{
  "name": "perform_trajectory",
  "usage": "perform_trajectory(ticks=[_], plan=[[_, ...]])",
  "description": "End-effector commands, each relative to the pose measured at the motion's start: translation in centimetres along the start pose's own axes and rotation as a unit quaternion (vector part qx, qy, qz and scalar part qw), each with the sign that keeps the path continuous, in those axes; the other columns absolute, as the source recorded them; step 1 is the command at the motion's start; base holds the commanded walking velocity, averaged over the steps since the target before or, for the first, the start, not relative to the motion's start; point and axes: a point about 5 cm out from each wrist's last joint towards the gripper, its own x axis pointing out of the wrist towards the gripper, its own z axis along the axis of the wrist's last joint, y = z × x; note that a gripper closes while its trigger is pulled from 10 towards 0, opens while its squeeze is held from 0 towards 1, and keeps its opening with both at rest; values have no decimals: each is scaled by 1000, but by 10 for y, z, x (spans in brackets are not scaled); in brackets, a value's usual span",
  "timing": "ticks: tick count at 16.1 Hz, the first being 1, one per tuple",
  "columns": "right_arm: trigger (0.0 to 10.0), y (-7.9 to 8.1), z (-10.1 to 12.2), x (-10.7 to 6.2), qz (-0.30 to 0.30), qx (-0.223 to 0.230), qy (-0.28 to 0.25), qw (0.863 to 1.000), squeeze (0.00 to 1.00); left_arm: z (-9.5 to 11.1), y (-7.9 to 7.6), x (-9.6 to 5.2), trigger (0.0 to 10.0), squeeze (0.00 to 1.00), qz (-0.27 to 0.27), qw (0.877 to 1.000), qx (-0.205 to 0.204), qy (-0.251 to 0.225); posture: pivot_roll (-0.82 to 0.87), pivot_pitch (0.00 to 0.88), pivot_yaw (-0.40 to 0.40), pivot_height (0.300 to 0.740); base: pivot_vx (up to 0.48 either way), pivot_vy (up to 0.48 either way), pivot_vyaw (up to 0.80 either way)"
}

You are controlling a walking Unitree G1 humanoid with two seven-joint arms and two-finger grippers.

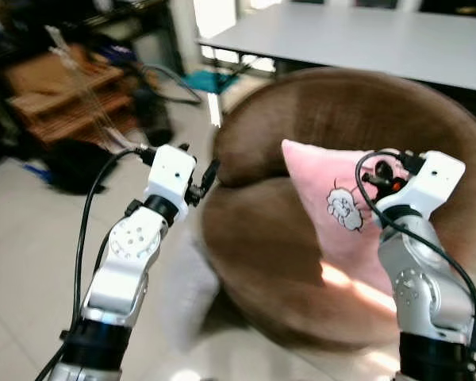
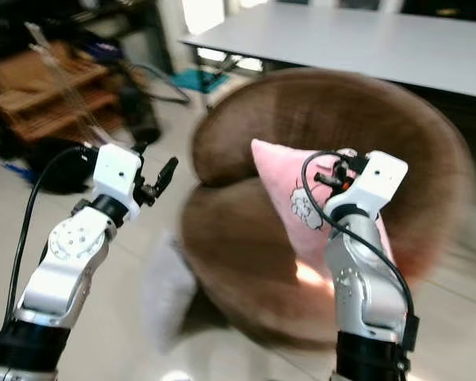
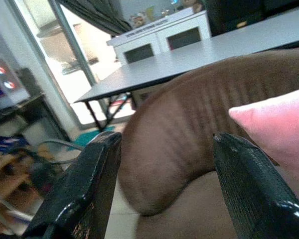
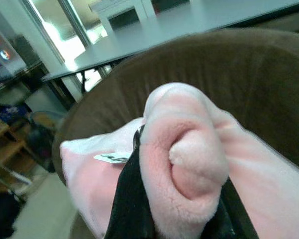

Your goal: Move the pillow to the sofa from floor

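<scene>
A pink pillow with a white sheep print stands tilted over the seat of a round brown sofa. My right gripper is shut on the pillow's upper edge, the plush fabric bunched between the black fingers. My left gripper is raised at the sofa's left side, open, with nothing between its fingers; the pillow's corner lies just beyond them.
A grey table stands behind the sofa. Wooden shelving, cables and dark bags crowd the back left. A pale cushion-like shape lies on the tiled floor at the sofa's front left.
</scene>
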Motion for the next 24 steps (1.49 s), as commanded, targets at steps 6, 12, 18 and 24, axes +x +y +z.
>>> perform_trajectory(ticks=[6,12,18,24], plan=[[10000,25,7,-4,65,12,-23,998,0,-1,10,-4,10000,0,13,1000,-11,0,-36,4,85,740,0,0,0],[10000,31,2,-3,72,-4,-15,997,0,-1,10,-5,10000,0,11,1000,-18,0,-32,0,77,740,312,0,168],[10000,33,-1,-4,75,-6,-10,997,0,-2,9,-5,10000,0,4,1000,-17,0,-33,0,78,740,341,0,0],[10000,34,-2,-3,79,-4,-9,997,0,-1,9,-5,10000,0,2,1000,-17,-2,-32,0,77,740,350,0,0]])
